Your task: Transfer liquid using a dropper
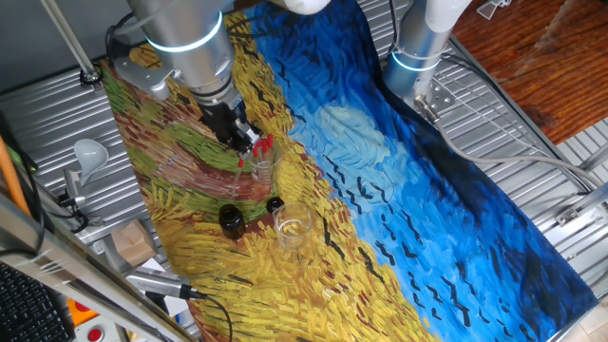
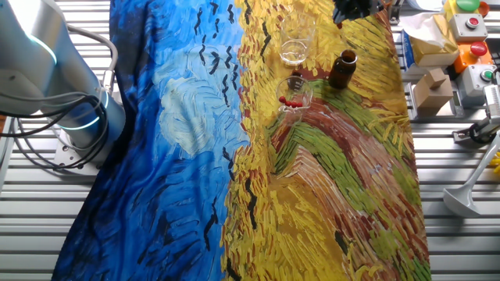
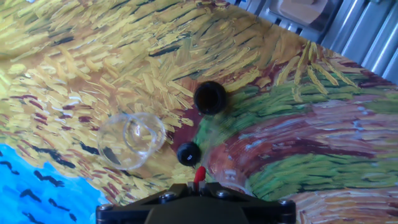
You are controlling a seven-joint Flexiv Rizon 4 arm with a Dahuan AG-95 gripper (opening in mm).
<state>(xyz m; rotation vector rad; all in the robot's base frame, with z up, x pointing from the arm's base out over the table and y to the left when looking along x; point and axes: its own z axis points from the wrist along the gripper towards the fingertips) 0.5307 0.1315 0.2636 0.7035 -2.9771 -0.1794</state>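
The gripper point(image 1: 249, 139) hangs just above a clear glass point(image 1: 258, 163) that holds the red-bulbed droppers point(image 2: 291, 101), near the middle of the painted cloth point(image 1: 399, 190) that covers the table. From its place right over the red bulbs, it has taken hold of one dropper; the fingers are closed on it, and the hand view shows its red tip point(image 3: 199, 176) poking out at the edge of the gripper body. The other droppers stand in the glass with bulbs up, which keeps them easy to reach from above. Close by, toward the near edge, stand a brown bottle point(image 2: 342, 69) with its black cap point(image 1: 275, 204) set beside it and an empty-looking second glass point(image 1: 293, 228). Bottle open and glass waiting, they seem to be laid out as source and target for the liquid.
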